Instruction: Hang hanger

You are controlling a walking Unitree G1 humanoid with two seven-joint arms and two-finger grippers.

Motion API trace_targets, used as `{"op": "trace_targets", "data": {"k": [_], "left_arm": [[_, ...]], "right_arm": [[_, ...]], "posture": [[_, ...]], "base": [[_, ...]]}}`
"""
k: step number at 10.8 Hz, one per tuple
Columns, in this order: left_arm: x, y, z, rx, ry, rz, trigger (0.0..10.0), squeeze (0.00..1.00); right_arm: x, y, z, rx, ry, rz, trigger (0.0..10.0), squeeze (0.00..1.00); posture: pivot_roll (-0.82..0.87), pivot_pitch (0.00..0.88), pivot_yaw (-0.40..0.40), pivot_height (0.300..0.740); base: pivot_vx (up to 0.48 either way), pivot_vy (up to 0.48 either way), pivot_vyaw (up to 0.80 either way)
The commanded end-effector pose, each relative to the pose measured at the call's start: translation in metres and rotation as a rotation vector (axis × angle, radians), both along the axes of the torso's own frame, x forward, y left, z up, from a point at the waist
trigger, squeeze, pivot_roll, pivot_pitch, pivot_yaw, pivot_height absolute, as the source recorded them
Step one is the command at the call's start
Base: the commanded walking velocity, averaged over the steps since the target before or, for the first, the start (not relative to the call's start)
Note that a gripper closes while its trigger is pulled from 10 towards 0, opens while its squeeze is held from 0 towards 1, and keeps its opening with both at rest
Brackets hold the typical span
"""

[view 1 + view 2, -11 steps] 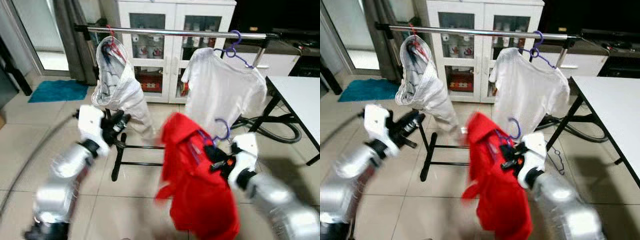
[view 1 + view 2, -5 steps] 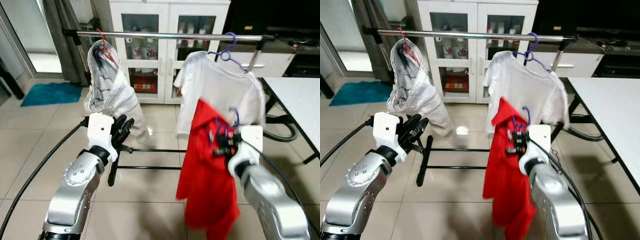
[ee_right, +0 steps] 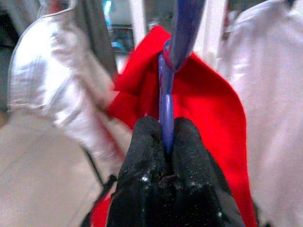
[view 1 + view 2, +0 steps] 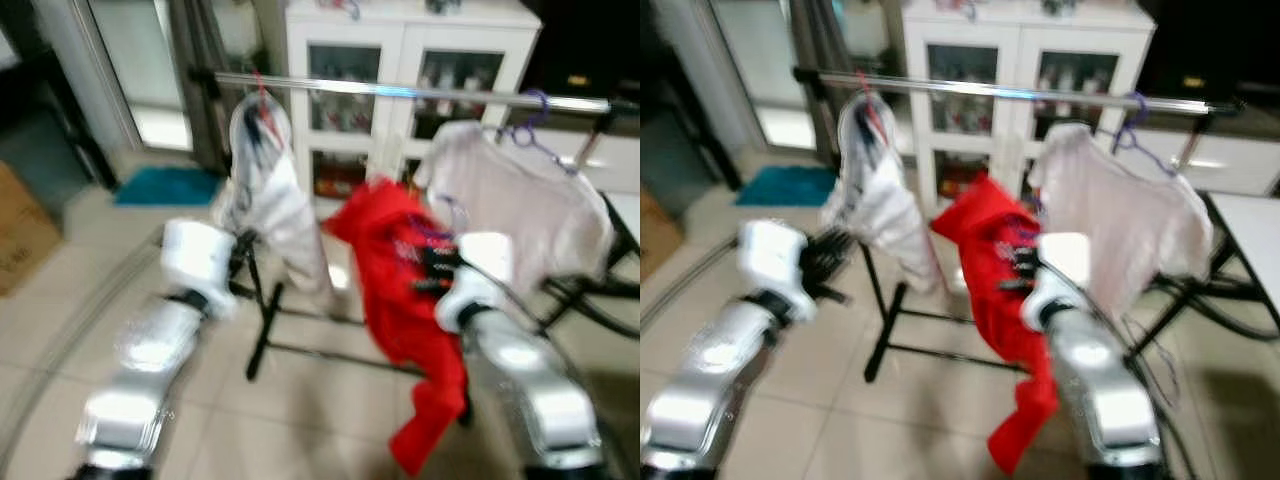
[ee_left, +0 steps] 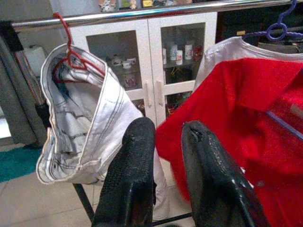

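The right gripper (image 3: 163, 142) has its 2 black fingers (image 3: 142, 156) clamped together on the stem of a purple hanger (image 3: 166, 101), which runs up between them toward its hook. A red shirt (image 4: 400, 290) hangs from that hanger, held in the air in front of the robot at about 12 o'clock, below the clothes rail (image 4: 400, 91) and not yet on it. The shirt's lower part trails down toward the tiled floor (image 4: 320, 420) at about 5 o'clock of the head views (both are blurred).

The left gripper (image 5: 163, 156) is raised at about 10 o'clock, beside the shirt and holding nothing; its 2 fingers (image 5: 132, 175) stand slightly apart with a narrow gap between them, pointing toward the rail.

On the rail, at about 11 o'clock, a white garment (image 5: 90, 127) hangs bunched on a red hanger (image 5: 68, 54). At about 1 o'clock a white T-shirt (image 4: 520, 200) hangs on another purple hanger (image 4: 528, 125), just behind and beside the red shirt. The rail's black stand (image 4: 262, 320) runs down to the floor between the 2 arms.

Behind the rail stands a white cabinet (image 5: 156, 56) with 2 glass doors and small items on its shelves. A teal mat (image 4: 165, 186) lies on the floor at about 10 o'clock, near a doorway.
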State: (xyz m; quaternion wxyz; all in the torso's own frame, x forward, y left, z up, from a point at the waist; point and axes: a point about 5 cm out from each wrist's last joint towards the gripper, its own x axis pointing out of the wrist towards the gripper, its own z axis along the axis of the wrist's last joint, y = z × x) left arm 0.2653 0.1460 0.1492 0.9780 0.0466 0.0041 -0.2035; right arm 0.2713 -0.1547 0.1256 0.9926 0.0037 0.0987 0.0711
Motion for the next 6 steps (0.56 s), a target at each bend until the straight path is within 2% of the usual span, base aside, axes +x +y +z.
{"op": "trace_targets", "data": {"k": [1,2,3,5,6], "left_arm": [[0.001,0.009,0.005,0.03,-0.016,0.023,10.0,0.0],[0.002,0.008,0.006,0.032,-0.019,0.019,10.0,0.0],[0.003,0.008,0.007,0.033,-0.02,0.013,10.0,0.0],[0.005,0.005,0.009,0.035,-0.022,0.001,10.0,0.0],[0.006,0.005,0.01,0.033,-0.024,-0.002,10.0,0.0]], "right_arm": [[0.006,0.007,0.016,-0.023,-0.075,0.007,10.0,0.0],[0.008,0.005,0.019,0.003,-0.075,-0.014,10.0,0.0],[0.011,0.004,0.026,-0.025,-0.102,-0.022,10.0,0.0],[0.016,0.008,0.032,0.026,-0.112,-0.003,10.0,0.0],[0.018,0.008,0.033,0.005,-0.109,-0.003,10.0,0.0]], "posture": [[0.03,0.0,0.006,0.74],[0.03,0.0,0.006,0.74],[0.03,0.0,0.007,0.74],[0.03,0.0,0.006,0.74],[0.04,0.0,0.002,0.74]], "base": [[0.379,0.0,0.0],[0.382,0.0,0.0],[0.379,0.0,0.0],[0.382,0.0,0.0],[0.379,0.0,0.0]]}}
